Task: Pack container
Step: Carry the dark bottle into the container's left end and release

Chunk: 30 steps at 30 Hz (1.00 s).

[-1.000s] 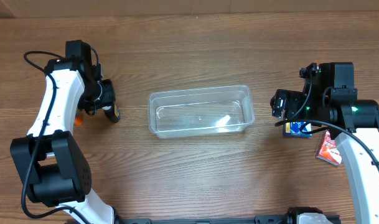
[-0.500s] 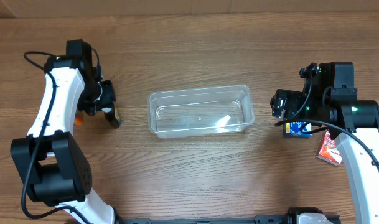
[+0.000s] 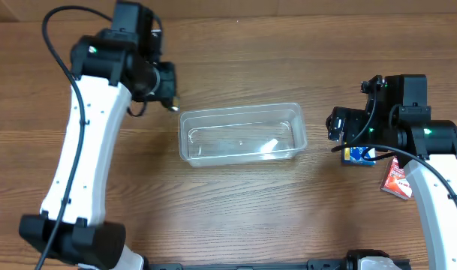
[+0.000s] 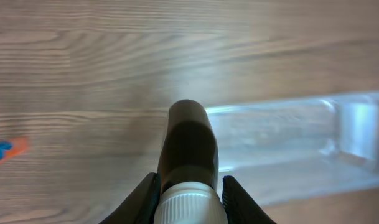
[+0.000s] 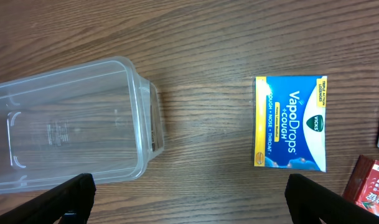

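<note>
Nearby, a blue box [image 5: 290, 123] and a red packet [image 5: 371, 185] lie on the table [image 3: 236, 202] at 3 o'clock of the container [image 3: 242, 135], which sits mid-table. My left tool [image 4: 189, 190] pinches a bottle [image 4: 189, 140] at the container's 10 o'clock; my right tool [image 5: 189, 196] is spread wide.

Left claw [image 4: 190, 190] grips brown bottle [image 4: 189, 143] near container [image 4: 289, 134].

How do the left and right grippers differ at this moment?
The left gripper is shut on a brown bottle; the right gripper is open and empty. The left hovers by the container's left end; the right, by its right end, near a blue box. Both are outside the container.
</note>
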### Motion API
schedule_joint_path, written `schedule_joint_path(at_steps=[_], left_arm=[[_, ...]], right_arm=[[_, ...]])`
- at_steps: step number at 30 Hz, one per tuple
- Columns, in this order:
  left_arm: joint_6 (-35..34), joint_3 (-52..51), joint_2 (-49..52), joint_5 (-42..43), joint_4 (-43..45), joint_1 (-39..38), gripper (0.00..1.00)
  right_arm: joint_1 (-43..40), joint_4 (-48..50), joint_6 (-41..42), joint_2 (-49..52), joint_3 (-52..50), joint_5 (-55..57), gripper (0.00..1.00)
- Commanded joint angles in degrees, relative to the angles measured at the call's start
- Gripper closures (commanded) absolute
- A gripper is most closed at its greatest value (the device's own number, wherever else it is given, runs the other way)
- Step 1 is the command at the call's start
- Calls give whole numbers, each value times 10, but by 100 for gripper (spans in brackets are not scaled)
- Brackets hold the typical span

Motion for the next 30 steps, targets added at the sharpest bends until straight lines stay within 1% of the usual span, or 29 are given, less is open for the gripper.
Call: schedule_joint_path(at_steps=[1, 6, 13, 16, 20, 23, 30], left_arm=[[-47, -2, -1, 4, -20, -47, 96], [-70, -54, 5, 1, 6, -85, 96], [-106, -149, 19, 2, 97, -74, 96], [-113, -173, 28, 0, 122, -70, 96], [-113, -186, 55, -10, 146, -69, 96], [-117, -186, 77, -26, 154, -69, 96], [-117, -186, 115, -32, 168, -69, 96]], right_arm=[[3, 3, -3, -5, 19, 3, 0], [3, 3, -3, -5, 19, 3, 0], [3, 2, -1, -5, 19, 3, 0], [3, 2, -1, -5, 19, 3, 0], [3, 2, -1, -5, 19, 3, 0], [3, 2, -1, -5, 19, 3, 0], [3, 2, -1, -5, 19, 3, 0]])
